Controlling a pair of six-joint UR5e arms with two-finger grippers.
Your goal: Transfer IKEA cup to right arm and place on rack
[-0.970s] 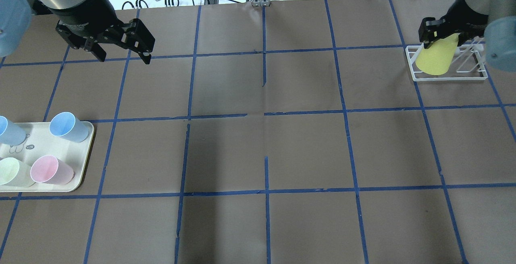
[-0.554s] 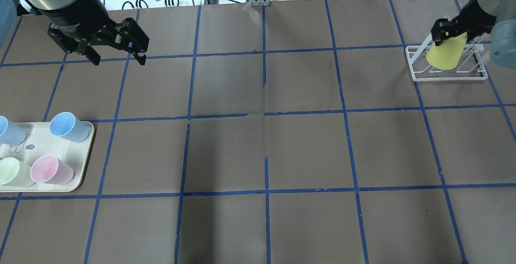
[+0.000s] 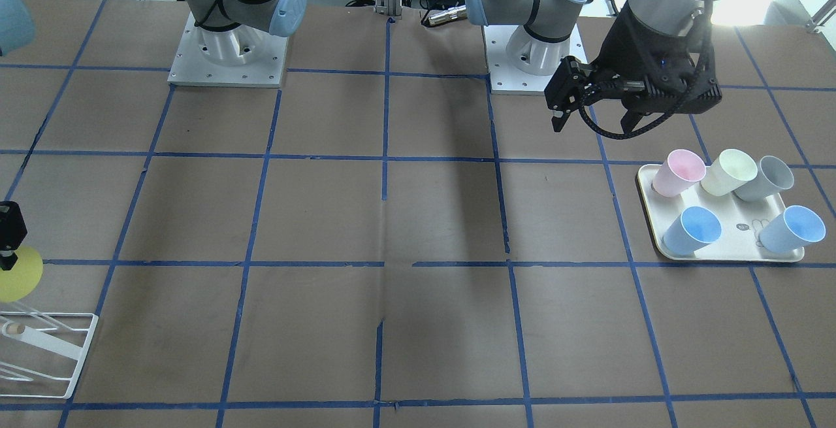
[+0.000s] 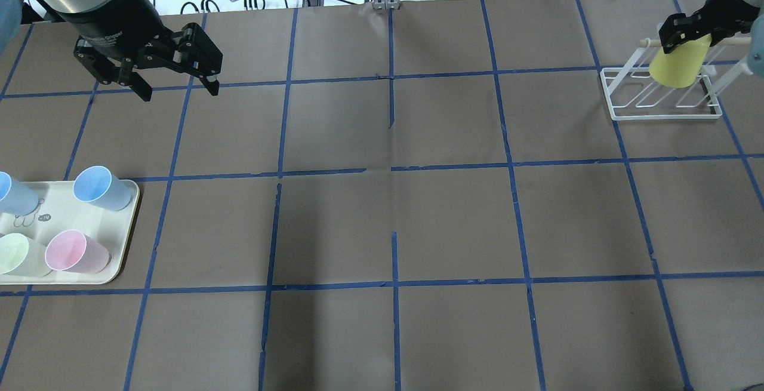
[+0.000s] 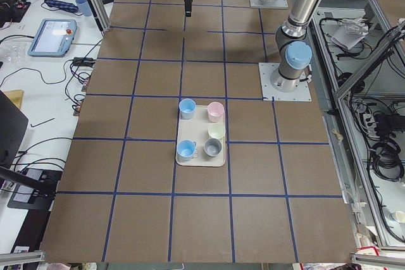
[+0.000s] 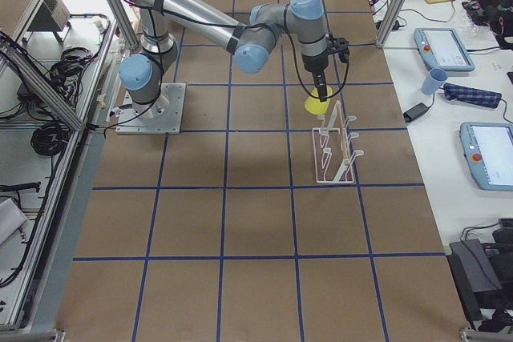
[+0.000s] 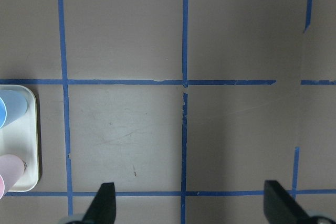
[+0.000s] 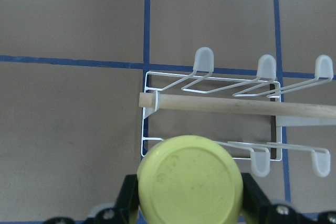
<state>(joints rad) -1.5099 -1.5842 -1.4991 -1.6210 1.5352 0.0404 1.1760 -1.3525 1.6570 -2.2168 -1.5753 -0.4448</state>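
The right arm's tool (image 8: pixel 190 203) is clamped on the base end of the bright yellow tapered plastic cup (image 4: pixel 677 67). The cup hangs mouth-down over the white wire drying rack (image 4: pixel 621 109), at the brown tabletop's (image 4: pixel 388 224) right corner farthest from the robot. That arm stretches out with its wrist pointing down at a slight tilt. The left arm's tool (image 4: pixel 178 89) is spread wide, holding nothing, raised above the left side.
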